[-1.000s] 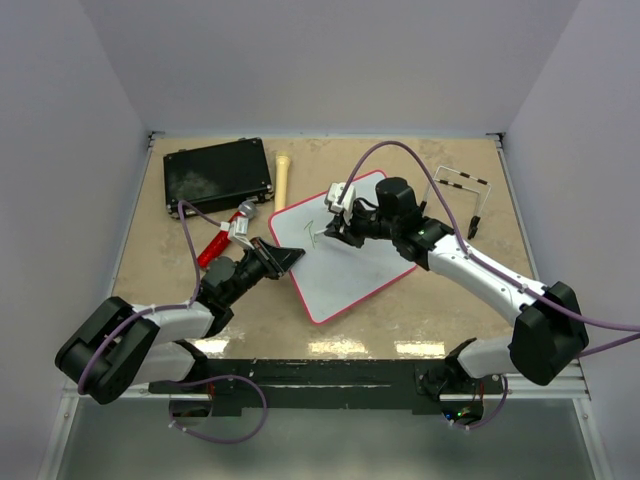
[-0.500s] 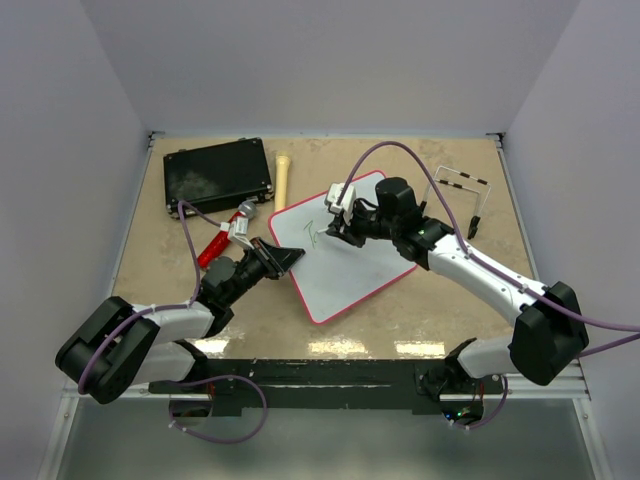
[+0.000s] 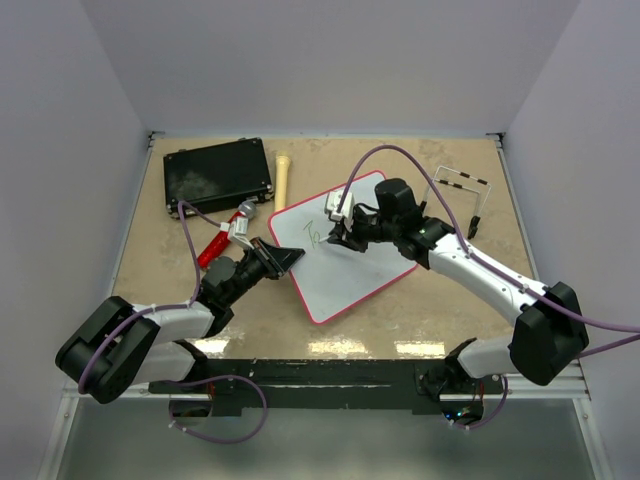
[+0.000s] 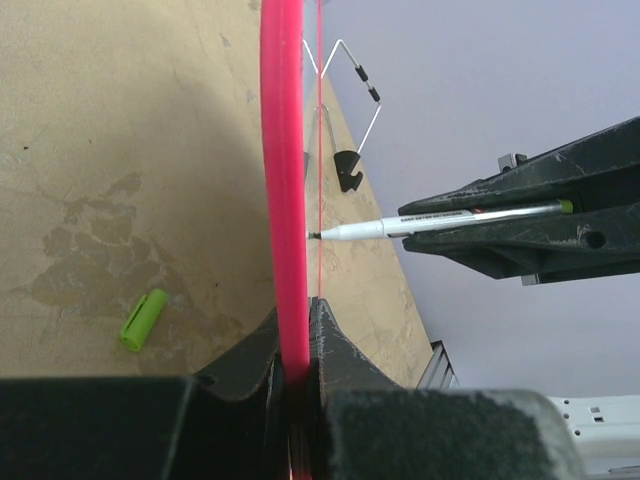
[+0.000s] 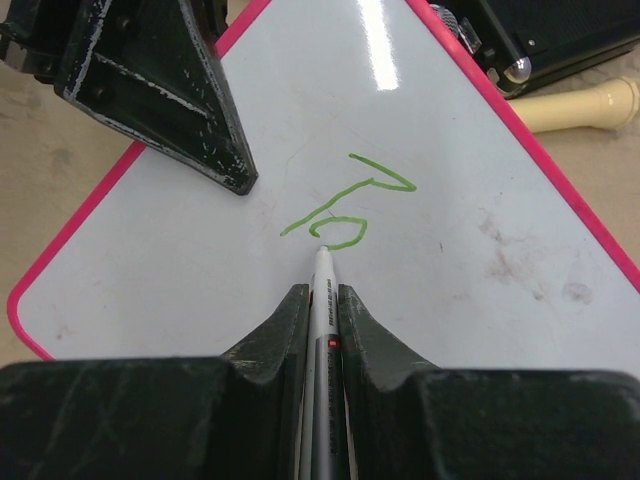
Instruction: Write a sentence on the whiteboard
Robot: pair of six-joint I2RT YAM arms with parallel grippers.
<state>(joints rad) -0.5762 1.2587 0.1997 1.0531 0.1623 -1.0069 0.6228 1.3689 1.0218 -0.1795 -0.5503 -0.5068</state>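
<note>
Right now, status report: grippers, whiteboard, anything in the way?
Left gripper shut on whiteboard rim. Right gripper shut on marker, tip on board. Sentence: only green "To" written. Nothing blocking the tip.

Your whiteboard [image 3: 352,272] lies on the bench [image 3: 440,300] near the middle, turned diagonally: white face, thin red-pink rim, rounded corners. Its left edge is pinched in the left gripper [image 3: 287,259]. The sentence [image 5: 345,208] is only begun: thin green strokes, a "T" and a small "o", near the board's left corner.
</note>
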